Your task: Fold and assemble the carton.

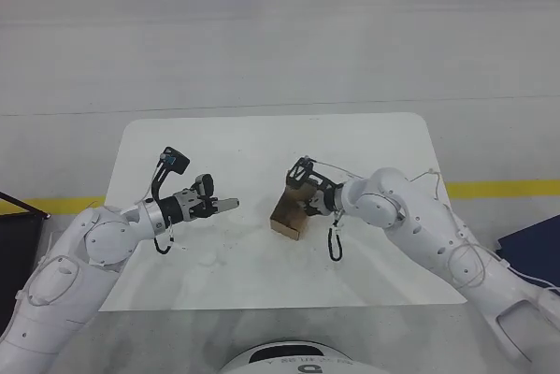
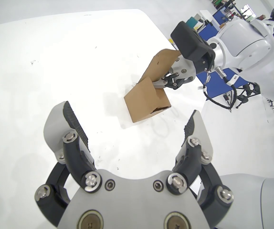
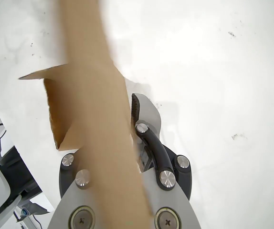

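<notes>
A small brown carton (image 1: 288, 215) stands partly folded on the white table (image 1: 261, 150), right of its middle. One flap (image 2: 162, 64) sticks up from the box body (image 2: 144, 101). My right gripper (image 2: 162, 82) is shut on a carton panel by that flap. In the right wrist view the cardboard (image 3: 96, 110) runs across the gripper (image 3: 125, 106) and hides one finger; the other finger (image 3: 149, 113) presses against it. My left gripper (image 1: 227, 204) hangs open a short way left of the carton, pointing at it, with nothing between its fingers (image 2: 66, 122).
A black cable loop (image 1: 337, 245) hangs from the right arm just right of the carton. The table's near edge (image 1: 289, 304) lies below both arms. Blue furniture (image 2: 213, 28) stands beyond the table's right side.
</notes>
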Motion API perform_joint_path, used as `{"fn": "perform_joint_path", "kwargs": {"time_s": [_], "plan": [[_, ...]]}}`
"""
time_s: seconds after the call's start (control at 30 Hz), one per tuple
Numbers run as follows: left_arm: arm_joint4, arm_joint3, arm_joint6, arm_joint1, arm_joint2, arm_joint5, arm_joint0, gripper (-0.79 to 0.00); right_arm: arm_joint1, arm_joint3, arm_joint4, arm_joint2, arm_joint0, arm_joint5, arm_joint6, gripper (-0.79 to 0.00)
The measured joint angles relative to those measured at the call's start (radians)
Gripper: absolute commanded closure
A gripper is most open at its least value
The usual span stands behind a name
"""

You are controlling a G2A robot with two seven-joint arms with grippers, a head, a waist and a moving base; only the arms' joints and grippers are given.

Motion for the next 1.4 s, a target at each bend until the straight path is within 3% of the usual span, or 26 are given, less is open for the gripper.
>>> {"fn": "perform_joint_path", "kwargs": {"time_s": [0.17,0.23,0.3,0.33,0.37,0.57,0.73,1.07,1.17,1.27,1.4], "plan": [[0.0,0.0,0.0,0.0,0.0,0.0,0.0,-0.785,0.003,-0.011,0.018,0.006,0.022,-0.137,0.051,-0.055],[0.0,0.0,0.0,0.0,0.0,0.0,0.0,-0.785,0.003,0.003,0.039,0.012,0.044,-0.21,0.072,-0.154],[0.0,0.0,0.0,0.0,0.0,0.0,0.0,-0.785,0.001,0.025,0.055,0.022,0.066,-0.251,0.07,-0.314],[0.0,0.0,0.0,0.0,0.0,0.0,0.0,-0.785,0.0,0.035,0.056,0.026,0.074,-0.257,0.068,-0.683],[0.0,0.0,0.0,0.0,0.0,0.0,0.0,-0.785,-0.001,0.043,0.054,0.029,0.081,-0.256,0.064,-0.785],[0.0,0.0,0.0,0.0,0.0,0.0,0.0,-0.785,0.002,0.044,0.031,0.06,0.063,-0.201,0.016,-0.785],[0.0,0.0,0.0,0.0,0.0,0.0,0.0,-0.785,0.018,0.04,0.068,0.127,-0.01,-0.196,-0.138,-0.785],[0.0,0.0,0.0,0.0,0.0,0.0,0.0,-0.785,0.017,0.04,0.065,0.124,-0.005,-0.197,-0.113,-0.785],[0.0,0.0,0.0,0.0,0.0,0.0,0.0,-0.785,0.028,0.04,0.114,0.159,-0.045,-0.218,-0.14,-0.785],[0.0,0.0,0.0,0.0,0.0,0.0,0.0,-0.785,0.054,-0.022,0.129,0.224,-0.119,-0.11,-0.036,-0.785],[0.0,0.0,0.0,0.0,0.0,0.0,0.0,-0.785,0.092,-0.255,0.212,0.332,-0.254,0.135,0.157,-0.785]]}}
